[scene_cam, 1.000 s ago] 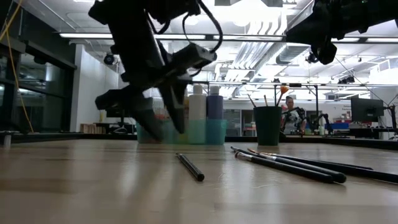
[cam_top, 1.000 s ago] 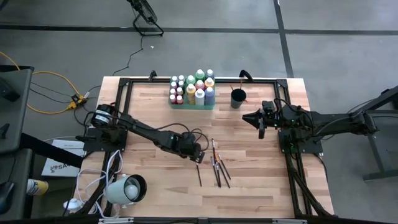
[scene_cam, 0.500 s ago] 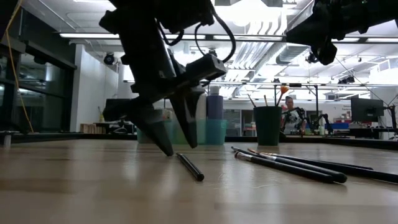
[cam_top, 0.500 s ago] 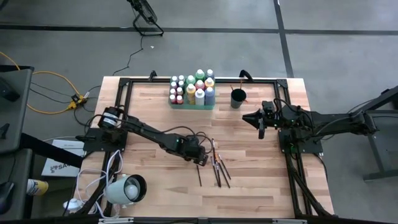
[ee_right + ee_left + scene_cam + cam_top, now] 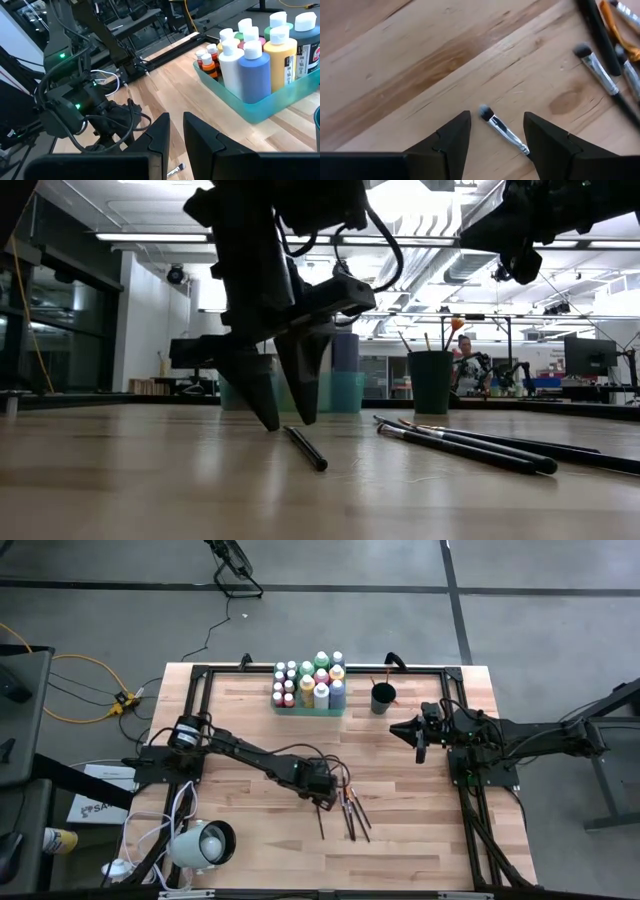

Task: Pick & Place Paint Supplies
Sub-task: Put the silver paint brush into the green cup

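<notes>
While the right gripper (image 5: 418,743) waits closed and empty, the open left gripper (image 5: 492,131) straddles a lone paintbrush (image 5: 503,129); closing comes next.

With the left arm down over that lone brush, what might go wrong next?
1. The left end effector straddles only the bristle end of the lone paintbrush, so closing there may tip or roll it.
2. Its fingertips sit almost on the table; going lower may scrape the wood.
3. The other brushes lie close by and might get nudged.
</notes>
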Robot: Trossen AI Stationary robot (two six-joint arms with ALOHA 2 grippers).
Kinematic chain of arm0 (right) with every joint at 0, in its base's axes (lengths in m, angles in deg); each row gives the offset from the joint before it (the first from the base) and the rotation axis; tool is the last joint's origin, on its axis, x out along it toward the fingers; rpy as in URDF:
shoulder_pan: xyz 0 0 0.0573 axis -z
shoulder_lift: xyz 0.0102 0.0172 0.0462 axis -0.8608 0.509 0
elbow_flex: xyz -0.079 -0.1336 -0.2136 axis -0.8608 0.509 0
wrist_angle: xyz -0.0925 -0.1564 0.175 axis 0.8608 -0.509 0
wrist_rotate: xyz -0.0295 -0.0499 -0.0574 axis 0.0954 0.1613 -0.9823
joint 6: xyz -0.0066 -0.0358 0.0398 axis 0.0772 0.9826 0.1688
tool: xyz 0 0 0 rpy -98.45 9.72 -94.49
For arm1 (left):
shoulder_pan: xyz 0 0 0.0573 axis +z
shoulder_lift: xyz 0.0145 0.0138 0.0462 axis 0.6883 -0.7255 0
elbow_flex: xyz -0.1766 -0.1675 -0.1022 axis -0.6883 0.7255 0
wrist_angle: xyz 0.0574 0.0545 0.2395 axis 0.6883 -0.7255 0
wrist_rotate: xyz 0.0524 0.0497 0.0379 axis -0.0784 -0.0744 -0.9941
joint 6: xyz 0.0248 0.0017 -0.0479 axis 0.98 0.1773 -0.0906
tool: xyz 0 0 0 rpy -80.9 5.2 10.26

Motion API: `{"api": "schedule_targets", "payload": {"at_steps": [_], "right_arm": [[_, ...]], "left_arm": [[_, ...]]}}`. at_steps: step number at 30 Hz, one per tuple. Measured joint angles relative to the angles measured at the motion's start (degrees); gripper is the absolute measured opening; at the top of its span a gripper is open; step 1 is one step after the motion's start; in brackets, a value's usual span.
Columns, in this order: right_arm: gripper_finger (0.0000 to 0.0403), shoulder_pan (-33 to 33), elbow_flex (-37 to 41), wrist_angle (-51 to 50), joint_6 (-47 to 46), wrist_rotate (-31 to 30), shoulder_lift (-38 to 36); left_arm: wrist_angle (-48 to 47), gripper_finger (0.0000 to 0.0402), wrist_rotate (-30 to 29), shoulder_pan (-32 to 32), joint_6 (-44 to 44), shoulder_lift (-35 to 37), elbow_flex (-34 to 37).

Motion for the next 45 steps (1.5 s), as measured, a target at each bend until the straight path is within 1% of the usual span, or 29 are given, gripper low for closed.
{"api": "schedule_targets", "payload": {"at_steps": [5,13,21,24,31,35,40,45], "right_arm": [[0.0048,0.0,0.0,-0.4,0.0,0.0,0.0],[0.0048,0.0,0.0,-0.9,0.0,1.3,0.2],[0.0048,0.0,0.0,-0.9,-0.1,1.5,0.2],[0.0048,0.0,0.0,-0.9,-0.1,1.5,0.2],[0.0048,0.0,0.0,-0.9,-0.2,2.1,0.2],[0.0048,0.0,0.0,-0.9,-0.2,3.1,0.2],[0.0048,0.0,0.0,-0.9,-0.2,4.4,0.2],[0.0048,0.0,0.0,-0.9,-0.2,5.7,0.2]], "left_arm": [[-1.3,0.0183,0.5,0.5,3.7,-1.5,-0.8],[-2.0,0.0183,0.7,0.4,4.7,-3.3,-0.9],[-2.1,0.0179,0.2,-0.2,4.9,-3.4,-0.9],[-2.3,0.0163,0.3,-0.2,5.1,-3.4,-0.9],[-2.8,0.0105,0.4,-0.2,5.4,-3.4,-0.8],[-3.2,0.0087,0.9,-0.2,5.7,-3.4,-0.8],[-3.8,0.0075,2.2,-0.2,9.0,-3.4,-0.8],[-4.6,0.0053,2.9,-0.2,14.7,-3.4,-0.8]]}}
